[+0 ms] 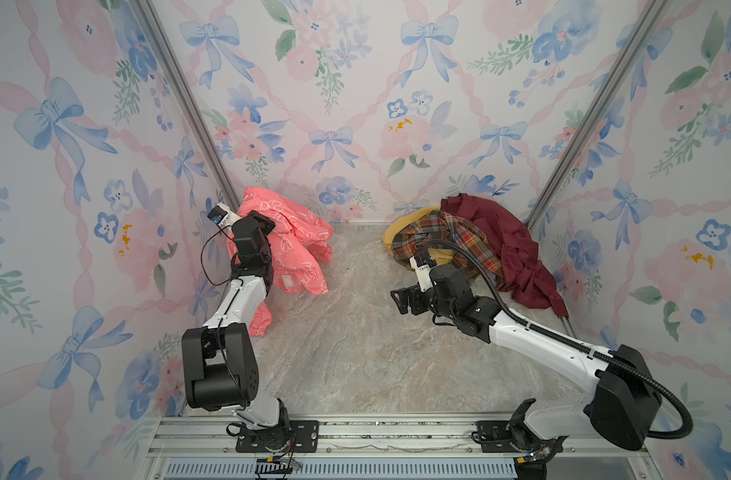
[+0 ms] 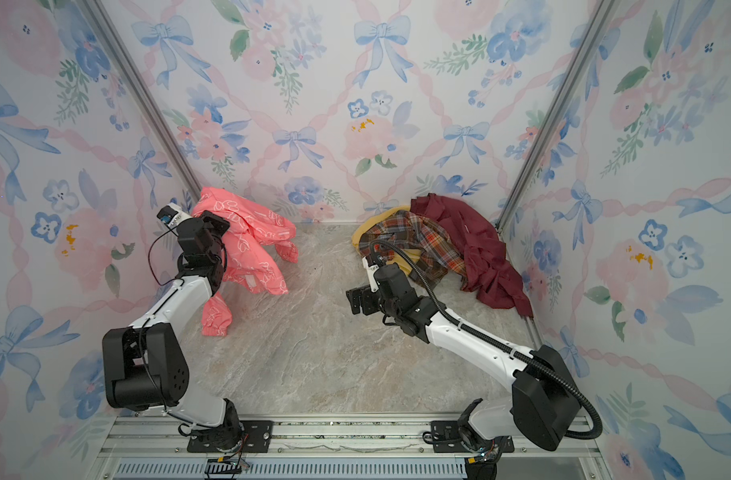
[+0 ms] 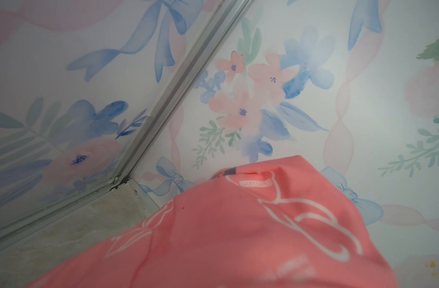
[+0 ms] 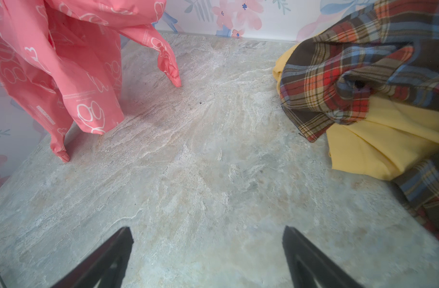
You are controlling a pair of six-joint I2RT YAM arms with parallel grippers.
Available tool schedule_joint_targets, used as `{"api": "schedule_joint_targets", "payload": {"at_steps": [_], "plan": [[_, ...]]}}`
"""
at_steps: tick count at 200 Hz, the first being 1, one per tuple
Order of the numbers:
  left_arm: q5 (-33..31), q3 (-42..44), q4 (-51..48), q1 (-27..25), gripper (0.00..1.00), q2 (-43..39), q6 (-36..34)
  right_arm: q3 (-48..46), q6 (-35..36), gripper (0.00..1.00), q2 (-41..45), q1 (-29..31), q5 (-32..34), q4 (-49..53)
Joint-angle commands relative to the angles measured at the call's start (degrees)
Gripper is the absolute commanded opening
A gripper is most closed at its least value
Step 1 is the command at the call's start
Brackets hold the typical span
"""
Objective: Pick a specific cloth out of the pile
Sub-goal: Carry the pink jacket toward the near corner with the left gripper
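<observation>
Left hand (image 1: 267,222) clamped on the cloth (image 1: 291,245), held up at the far-left corner; it hangs near vertical, low ends touching the desk (image 1: 355,357). Well apart from the pile (image 1: 476,245) (far right). Right hand (image 4: 208,249) spread, empty, beside the pile. Judgement: set-down is the left arm's.

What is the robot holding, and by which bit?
The left gripper holds the cloth by its bunched top, sleeves dangling. The right gripper is open, empty.

Pale marbled tabletop (image 1: 355,353), pile (image 1: 451,237) heaped back right, cuffs of the cloth (image 1: 297,245) touching down left
</observation>
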State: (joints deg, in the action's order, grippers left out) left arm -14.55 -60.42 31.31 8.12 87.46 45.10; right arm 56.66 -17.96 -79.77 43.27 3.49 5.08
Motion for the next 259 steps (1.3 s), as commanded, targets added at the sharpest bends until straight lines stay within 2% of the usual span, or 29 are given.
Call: {"api": "schedule_joint_targets", "payload": {"at_steps": [1, 59, 125, 160, 213, 259], "plan": [[-2.18, 4.85, 6.48, 1.44, 0.0, -5.18, 1.3, 1.58, -0.62, 0.97, -0.3, 1.1, 0.44, -1.77], [-5.95, 15.41, 6.66, 2.21, 0.0, -7.17, -1.97, 0.82, -1.29, 0.97, -0.48, 1.69, 0.29, -2.95], [-7.6, 16.76, 6.39, 1.35, 0.0, -7.92, -4.48, -1.11, -1.38, 0.97, 0.89, 1.75, 0.78, -2.93], [-10.23, 15.12, 5.8, -2.62, 0.0, -13.48, -9.42, -1.03, -1.46, 0.97, 1.08, 1.78, 1.0, -2.84], [-14.9, 17.66, 3.58, -5.44, 0.0, -25.16, -15.26, 0.17, -1.61, 0.97, 0.58, 3.44, 1.41, -2.5], [-17.35, 12.74, -7.45, -6.01, 0.0, -32.99, -23.51, 1.64, -0.92, 0.97, 0.92, 5.7, 2.49, -1.48]]}}
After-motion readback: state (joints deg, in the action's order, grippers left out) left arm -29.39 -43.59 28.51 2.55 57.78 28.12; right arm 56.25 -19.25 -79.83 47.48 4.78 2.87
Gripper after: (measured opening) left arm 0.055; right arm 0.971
